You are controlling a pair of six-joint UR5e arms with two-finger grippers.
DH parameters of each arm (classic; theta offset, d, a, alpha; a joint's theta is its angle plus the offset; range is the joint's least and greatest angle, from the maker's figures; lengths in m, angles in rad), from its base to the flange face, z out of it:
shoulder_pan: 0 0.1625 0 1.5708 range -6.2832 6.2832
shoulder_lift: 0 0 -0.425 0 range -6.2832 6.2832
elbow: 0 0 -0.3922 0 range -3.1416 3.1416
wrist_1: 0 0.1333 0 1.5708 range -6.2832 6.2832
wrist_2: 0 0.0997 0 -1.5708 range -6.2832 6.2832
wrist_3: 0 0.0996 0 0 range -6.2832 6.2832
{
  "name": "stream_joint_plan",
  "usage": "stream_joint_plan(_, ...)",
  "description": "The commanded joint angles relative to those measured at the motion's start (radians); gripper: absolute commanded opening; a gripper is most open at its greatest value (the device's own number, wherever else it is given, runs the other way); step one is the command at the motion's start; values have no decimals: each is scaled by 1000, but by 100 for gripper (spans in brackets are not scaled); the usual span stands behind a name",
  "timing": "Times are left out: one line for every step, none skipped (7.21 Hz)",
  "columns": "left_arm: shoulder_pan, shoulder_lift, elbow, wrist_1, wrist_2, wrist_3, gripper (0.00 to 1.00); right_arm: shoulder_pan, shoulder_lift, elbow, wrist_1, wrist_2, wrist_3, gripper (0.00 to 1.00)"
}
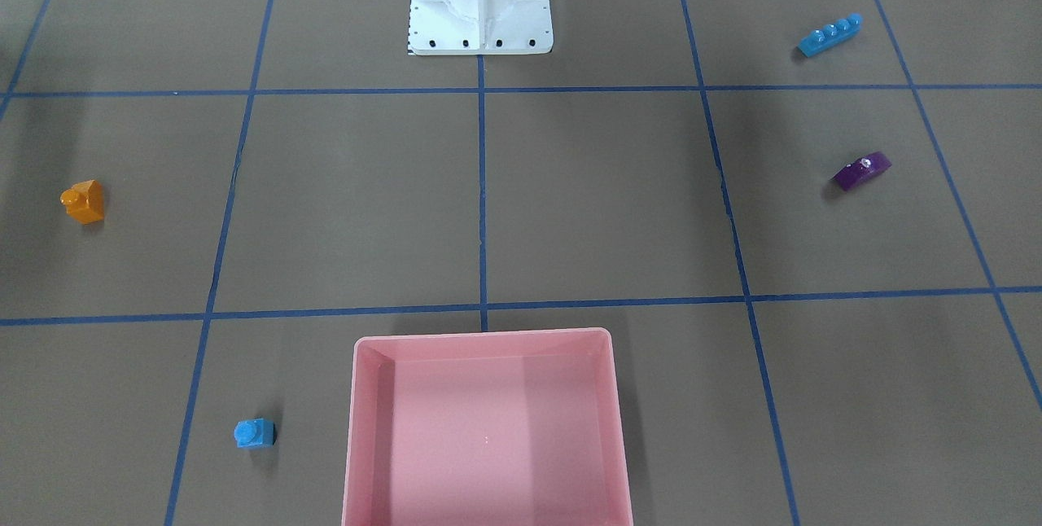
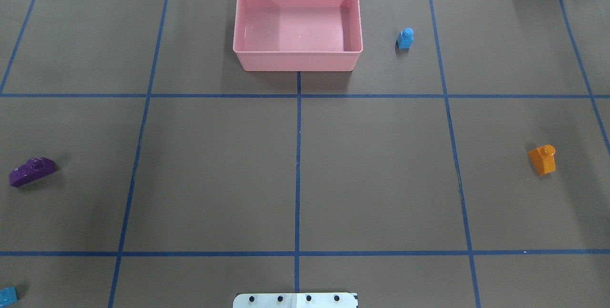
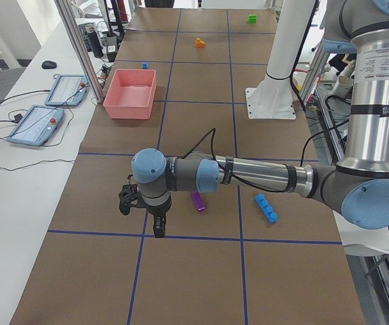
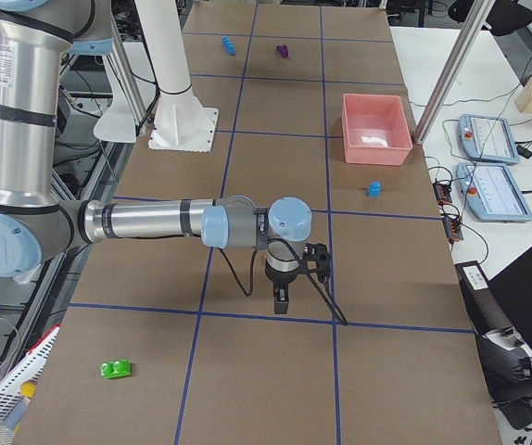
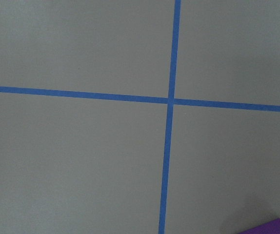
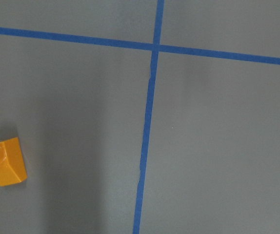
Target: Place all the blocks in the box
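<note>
Exterior left and exterior right: left gripper (image 3: 158, 229), right gripper (image 4: 282, 301) above the table (image 3: 194, 277), each one's opening unclear.

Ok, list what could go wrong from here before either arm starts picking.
1. The tiny blue block stands close beside the pink box; a grasp there might nudge the box.
2. The green block lies far out at the table's right end, outside the overhead view, so it may be missed or hard to reach.
3. The purple block and orange block have sloped glossy faces that could slip in a pinch.
</note>
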Motion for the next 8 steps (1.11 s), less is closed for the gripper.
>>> stream_joint_plan(2, 11, -6, -3, 1, 2, 100, 0, 3, 0, 2, -1, -1, 100)
stream_joint_plan(0, 16, -7, -5, -6, 2, 100, 0, 4, 0, 2, 0, -1, 100)
stream_joint_plan(0, 16, -9, -5, -8, 2, 100, 0, 4, 0, 2, 0, -1, 100)
stream_joint_plan(2, 16, -7, -6, -8, 2, 100, 0, 4, 0, 2, 0, -1, 100)
stream_joint_plan(0, 16, -9, -6, -9, 2, 100, 0, 4, 0, 2, 0, -1, 100)
stream_joint_plan(0, 16, -9, -6, -8, 2, 100, 0, 4, -1, 2, 0, -1, 100)
stream_joint_plan(0, 18, -9, -6, -5, 3, 100, 0, 3, -1, 2, 0, -1, 100)
stream_joint_plan(0, 18, -9, -6, -5, 3, 100, 0, 3, 0, 2, -1, -1, 100)
